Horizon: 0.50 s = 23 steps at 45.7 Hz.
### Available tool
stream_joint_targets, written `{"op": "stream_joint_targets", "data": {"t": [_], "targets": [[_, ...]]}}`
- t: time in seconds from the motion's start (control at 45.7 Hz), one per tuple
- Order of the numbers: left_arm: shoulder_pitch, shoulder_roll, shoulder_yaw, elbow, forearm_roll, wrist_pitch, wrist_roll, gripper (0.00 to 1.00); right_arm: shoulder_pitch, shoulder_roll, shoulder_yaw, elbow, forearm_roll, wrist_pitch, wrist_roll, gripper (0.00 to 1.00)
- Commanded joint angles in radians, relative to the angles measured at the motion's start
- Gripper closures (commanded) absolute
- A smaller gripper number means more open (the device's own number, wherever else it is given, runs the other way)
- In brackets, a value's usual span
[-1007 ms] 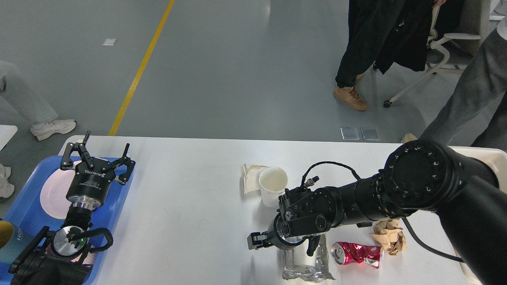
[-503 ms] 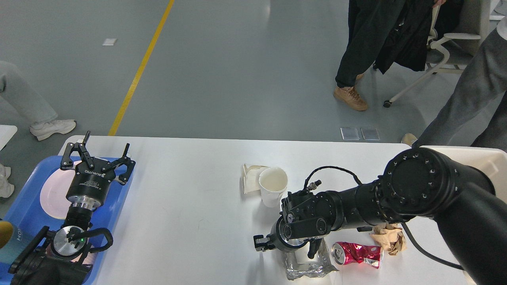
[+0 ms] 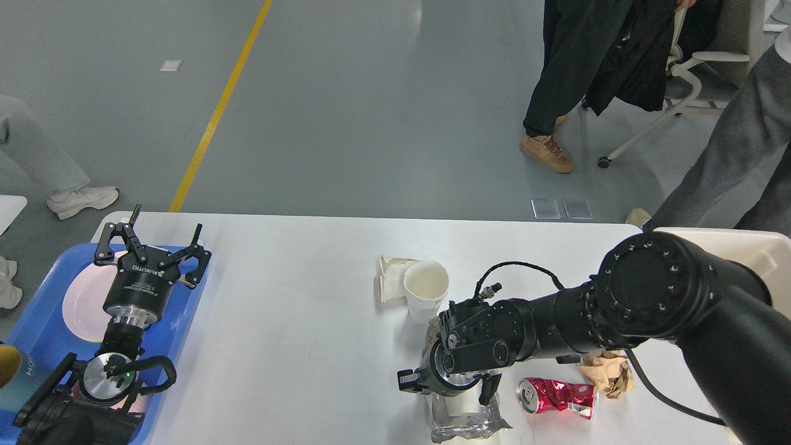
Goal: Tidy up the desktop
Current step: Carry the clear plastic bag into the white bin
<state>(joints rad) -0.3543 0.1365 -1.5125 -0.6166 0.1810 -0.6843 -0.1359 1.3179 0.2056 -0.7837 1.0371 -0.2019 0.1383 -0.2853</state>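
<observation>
on the desktop (image 3: 296, 321), right gripper (image 3: 446, 390) clamped on foil wrapper (image 3: 466, 417), left gripper (image 3: 151, 238) spread apart

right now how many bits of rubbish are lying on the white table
5: a folded paper napkin and a paper cup mid-table, crumpled foil under the right gripper, a crushed red can, and brown paper partly behind the arm. More may be hidden.

White desktop (image 3: 296, 321) with scattered litter and a tray.

A white paper cup (image 3: 426, 289) stands near the middle, a folded paper wrapper (image 3: 389, 276) just left of it. Nearer than the cup lie crumpled foil (image 3: 463, 420), a crushed red can (image 3: 556, 397) and brown paper (image 3: 609, 371). Far left of the cup, a blue tray (image 3: 179, 321).
</observation>
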Motion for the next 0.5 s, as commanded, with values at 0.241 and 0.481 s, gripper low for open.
{"op": "stream_joint_targets", "data": {"t": [0.241, 0.481], "targets": [[0.000, 0.000, 0.000, 0.000, 0.000, 0.000, 0.001, 0.04, 0.003, 0.001, -0.008, -0.003, 0.004, 0.006, -0.002, 1.00], [0.000, 0.000, 0.000, 0.000, 0.000, 0.000, -0.001, 0.04, 0.069, -0.003, -0.025, 0.029, 0.044, 0.035, -0.003, 1.00]]}}
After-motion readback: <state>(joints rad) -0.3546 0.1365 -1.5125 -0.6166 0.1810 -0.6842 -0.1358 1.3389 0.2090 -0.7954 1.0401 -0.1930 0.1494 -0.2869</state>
